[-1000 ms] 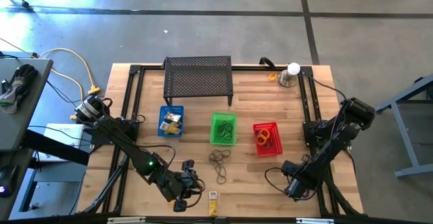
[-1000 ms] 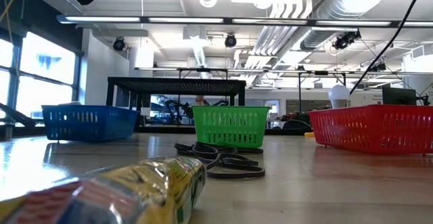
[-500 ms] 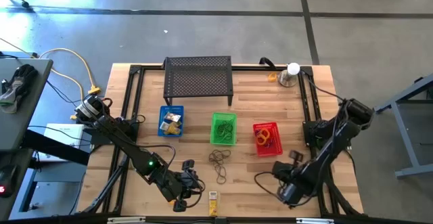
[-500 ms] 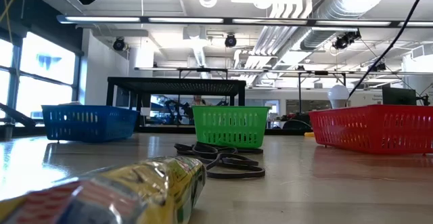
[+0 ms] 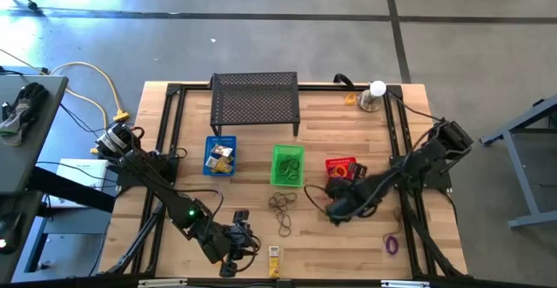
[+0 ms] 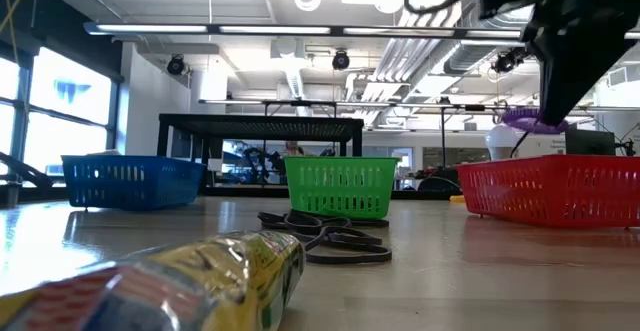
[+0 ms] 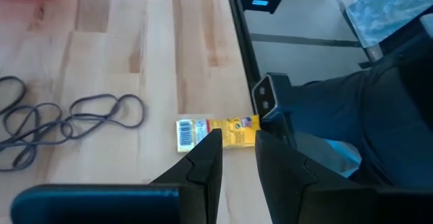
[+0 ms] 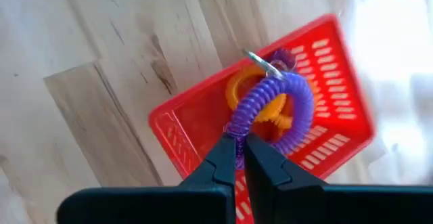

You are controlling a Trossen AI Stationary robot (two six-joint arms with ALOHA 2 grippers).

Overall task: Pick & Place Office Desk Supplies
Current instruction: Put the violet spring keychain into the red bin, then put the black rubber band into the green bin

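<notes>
Right gripper (image 8: 240, 158) over red basket (image 8: 325, 82), jaws clamped on purple coil loop (image 8: 270, 102) (orange loops (image 8: 254, 99) lying in basket beneath). Left gripper (image 7: 237, 158) well above surface's (image 5: 331, 244) near edge, jaws slightly apart, nothing between, yellow block (image 7: 216, 130) just ahead. Dark loops (image 5: 282, 206) loose on wood in front of green basket (image 5: 287, 165); blue basket (image 5: 219, 156) w/ items to its left.

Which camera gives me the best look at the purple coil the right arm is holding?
The right wrist view: the purple coil hangs from the shut right gripper over the red basket. The low view shows only its edge. The high view hides it under the arm, and the left wrist view misses it.
</notes>
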